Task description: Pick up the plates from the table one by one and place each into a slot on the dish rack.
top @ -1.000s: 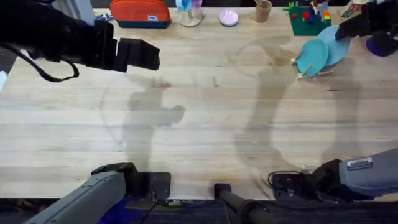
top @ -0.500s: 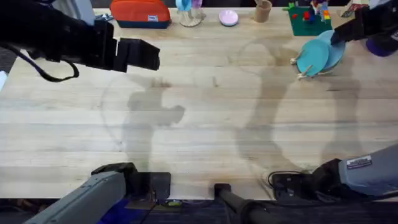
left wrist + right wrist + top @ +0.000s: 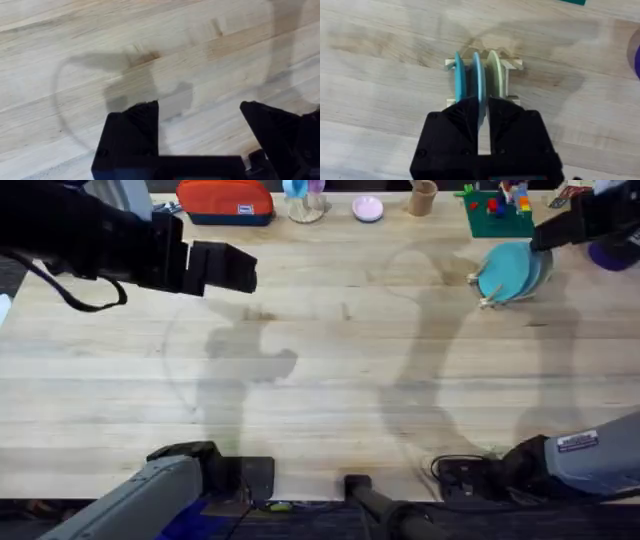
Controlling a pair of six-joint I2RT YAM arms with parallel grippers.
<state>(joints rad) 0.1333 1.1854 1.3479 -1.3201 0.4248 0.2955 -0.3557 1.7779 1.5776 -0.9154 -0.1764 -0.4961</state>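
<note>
Three round pastel plates stand on edge in the small pale wooden dish rack [image 3: 509,65], upper right of our overhead frame: teal plate [image 3: 460,80], pale sky-blue plate [image 3: 478,82], pale green plate [image 3: 494,75]. We see the right gripper [image 3: 484,120] pinching the sky-blue plate's rim, in the middle slot. Left gripper [image 3: 200,122], upper left overhead, is spread over the bare light wooden table [image 3: 320,380].

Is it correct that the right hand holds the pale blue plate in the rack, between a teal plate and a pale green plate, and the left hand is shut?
Not quite. The left wrist view shows the left hand open, its fingers wide apart above bare table. The rest holds: the right hand grips the pale blue plate in the dish rack, between the teal plate and the pale green plate.
</note>
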